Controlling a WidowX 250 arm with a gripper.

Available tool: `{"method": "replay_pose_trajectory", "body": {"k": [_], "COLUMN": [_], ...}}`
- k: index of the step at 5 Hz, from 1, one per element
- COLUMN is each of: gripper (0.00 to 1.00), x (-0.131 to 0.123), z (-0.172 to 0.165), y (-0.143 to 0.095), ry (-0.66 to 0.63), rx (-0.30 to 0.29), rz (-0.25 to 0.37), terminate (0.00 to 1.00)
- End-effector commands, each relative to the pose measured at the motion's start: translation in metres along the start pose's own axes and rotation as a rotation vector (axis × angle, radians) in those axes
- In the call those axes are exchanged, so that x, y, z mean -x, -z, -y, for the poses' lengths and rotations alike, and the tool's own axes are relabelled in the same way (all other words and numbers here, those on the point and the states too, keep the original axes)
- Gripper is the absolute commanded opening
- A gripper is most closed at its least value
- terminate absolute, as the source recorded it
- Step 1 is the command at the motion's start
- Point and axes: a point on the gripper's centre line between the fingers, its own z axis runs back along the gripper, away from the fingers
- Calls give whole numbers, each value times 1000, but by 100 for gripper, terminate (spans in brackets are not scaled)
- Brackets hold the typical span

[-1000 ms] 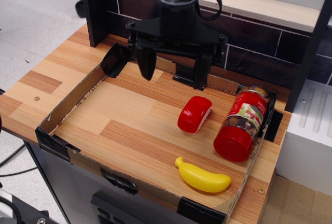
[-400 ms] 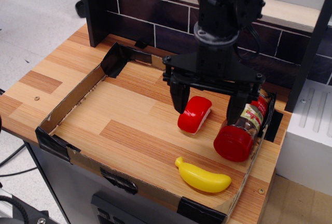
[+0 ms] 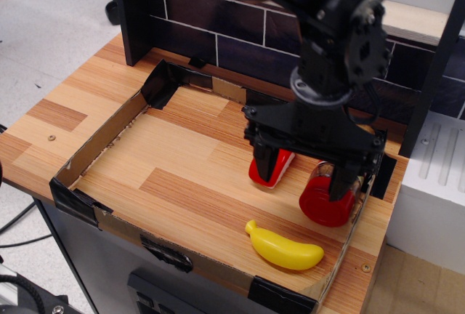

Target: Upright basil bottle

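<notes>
The basil bottle (image 3: 322, 203) lies on its side at the right edge of the tray, its wide red cap toward the front; most of its body is hidden behind my gripper. My black gripper (image 3: 304, 172) hangs open over it. The left finger (image 3: 264, 163) is in front of the small red-and-white object (image 3: 280, 166). The right finger (image 3: 343, 180) is in front of the bottle near the cap. I cannot tell whether the fingers touch anything.
A yellow toy banana (image 3: 283, 248) lies near the tray's front right. The shallow cardboard tray (image 3: 102, 139) with black taped corners sits on the wooden table. A dark tiled back wall (image 3: 196, 23) stands behind, a white unit (image 3: 436, 183) at right.
My gripper has moved from the back left of the tray rightward and down toward the front. It now covers most of the bottle and the small red object. The objects have not moved.
</notes>
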Motion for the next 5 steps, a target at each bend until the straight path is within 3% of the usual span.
{"method": "replay_pose_trajectory", "body": {"k": [1,5], "gripper": [100,100], "x": [-5,-3], "z": [11,22], "y": [-13,19], "ry": [-15,9], "rx": [59,-25], "rz": [50,41], "terminate": [0,0]}}
